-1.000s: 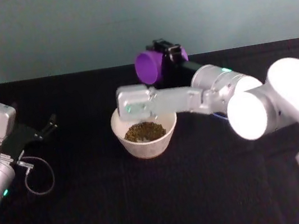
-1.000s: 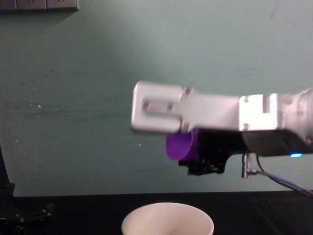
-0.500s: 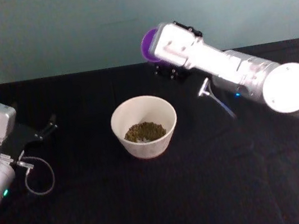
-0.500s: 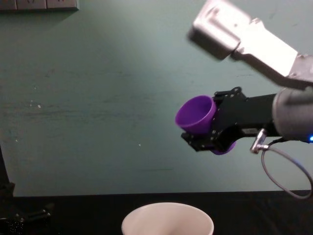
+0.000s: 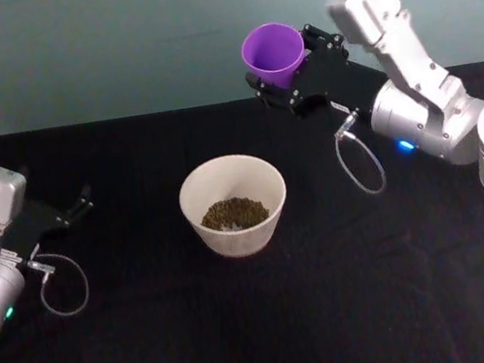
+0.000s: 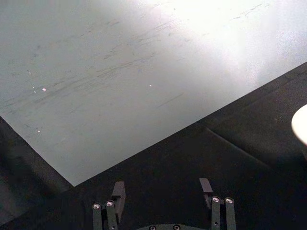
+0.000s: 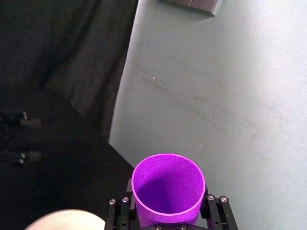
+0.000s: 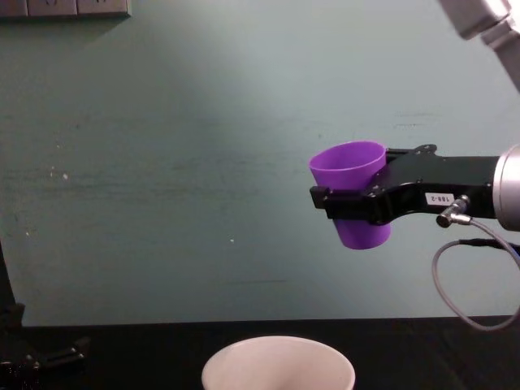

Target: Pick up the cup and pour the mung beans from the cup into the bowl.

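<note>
Once tipped sideways, cup (image 5: 273,50) now upright.

Black table (image 5: 247,328) carries the white bowl (image 5: 233,203)

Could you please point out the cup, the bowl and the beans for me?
cup (image 5: 273,51), head view, its outer wall.
bowl (image 5: 241,235), head view, its front outer wall.
beans (image 5: 234,212), head view, middle of the pile.

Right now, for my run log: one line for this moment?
right gripper: holds cup upright, aloft | bowl: beans inside | left gripper: open, parked
</note>
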`<state>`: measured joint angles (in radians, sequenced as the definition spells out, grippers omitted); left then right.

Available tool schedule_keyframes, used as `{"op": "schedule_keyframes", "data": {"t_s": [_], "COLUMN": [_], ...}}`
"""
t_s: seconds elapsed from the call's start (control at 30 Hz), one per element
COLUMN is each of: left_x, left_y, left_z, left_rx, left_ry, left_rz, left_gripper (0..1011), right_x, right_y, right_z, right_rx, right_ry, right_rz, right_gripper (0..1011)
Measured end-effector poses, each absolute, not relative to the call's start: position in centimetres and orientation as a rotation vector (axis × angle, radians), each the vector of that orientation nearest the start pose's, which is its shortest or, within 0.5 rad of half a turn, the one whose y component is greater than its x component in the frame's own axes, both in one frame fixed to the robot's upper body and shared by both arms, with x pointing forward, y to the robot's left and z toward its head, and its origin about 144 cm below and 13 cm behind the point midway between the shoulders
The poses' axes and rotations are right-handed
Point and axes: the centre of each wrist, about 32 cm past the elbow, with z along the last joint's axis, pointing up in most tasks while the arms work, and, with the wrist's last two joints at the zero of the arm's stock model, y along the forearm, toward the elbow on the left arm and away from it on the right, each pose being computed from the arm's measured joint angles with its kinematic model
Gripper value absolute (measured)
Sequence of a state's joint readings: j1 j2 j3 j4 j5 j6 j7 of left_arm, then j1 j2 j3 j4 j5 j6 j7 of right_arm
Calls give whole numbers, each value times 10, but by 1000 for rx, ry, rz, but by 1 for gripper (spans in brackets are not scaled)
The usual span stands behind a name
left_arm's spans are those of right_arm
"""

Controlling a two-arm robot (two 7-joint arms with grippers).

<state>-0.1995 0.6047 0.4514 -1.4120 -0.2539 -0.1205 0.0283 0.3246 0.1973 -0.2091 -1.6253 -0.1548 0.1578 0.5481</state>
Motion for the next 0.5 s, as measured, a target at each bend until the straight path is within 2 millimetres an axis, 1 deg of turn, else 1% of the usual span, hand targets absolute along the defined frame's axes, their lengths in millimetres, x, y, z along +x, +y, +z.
{"op": "schedule_keyframes", "data": {"t_s": [0.17, 0.5], "left_x": [489, 489], "left_y": [310, 310], "left_z": [1140, 1140], "left_rx": [304, 304], "left_ry": [-285, -285], "left_rz": [1248, 1248], "left_gripper": [1000, 1000], "right_x": [531, 531], "right_y": [-219, -219], "right_z": [1264, 1265], "right_rx": [-198, -203], "right_ry": [-315, -321], "right_rz": [-868, -867], "right_gripper": [730, 730]}}
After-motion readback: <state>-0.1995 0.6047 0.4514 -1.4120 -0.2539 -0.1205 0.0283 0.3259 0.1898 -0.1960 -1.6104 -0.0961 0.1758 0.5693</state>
